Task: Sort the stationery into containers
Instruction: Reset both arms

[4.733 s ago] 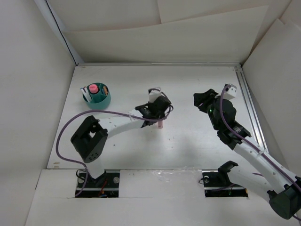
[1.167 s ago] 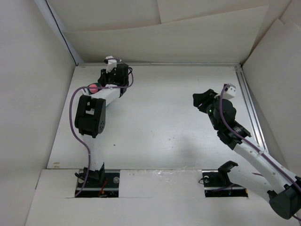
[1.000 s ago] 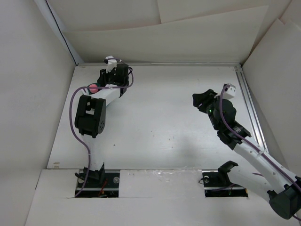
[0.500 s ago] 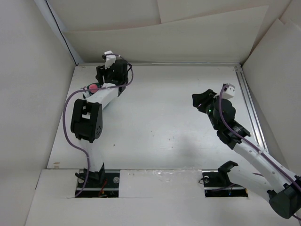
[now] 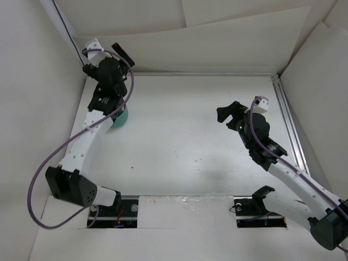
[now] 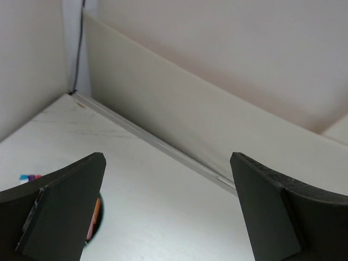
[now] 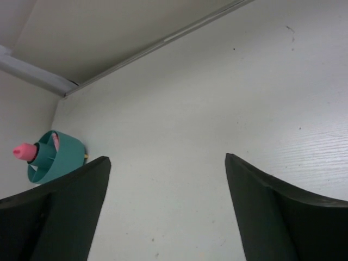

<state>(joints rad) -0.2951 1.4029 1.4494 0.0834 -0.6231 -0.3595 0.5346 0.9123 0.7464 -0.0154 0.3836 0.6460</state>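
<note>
The teal container (image 5: 122, 116) stands at the back left, mostly covered by my left arm in the top view. From the right wrist most of it shows, with a pink piece of stationery (image 7: 24, 150) sticking up from it. In the left wrist view only orange and pink pieces (image 6: 93, 218) and blue and purple pen tips (image 6: 29, 177) peek past my left finger. My left gripper (image 5: 106, 58) (image 6: 168, 157) is raised above and behind the container, open and empty. Right of centre, my right gripper (image 5: 228, 111) (image 7: 166, 157) is open with nothing in it, far from the container.
White walls close in the table on the left, back and right. A metal strip (image 5: 206, 73) runs along the back edge and a rail (image 5: 288, 122) down the right side. My left gripper hangs close to the back left corner (image 6: 73, 92).
My left arm has lifted up and back from the container towards the back left corner, and its jaws have spread wide. My right gripper has opened wider.
</note>
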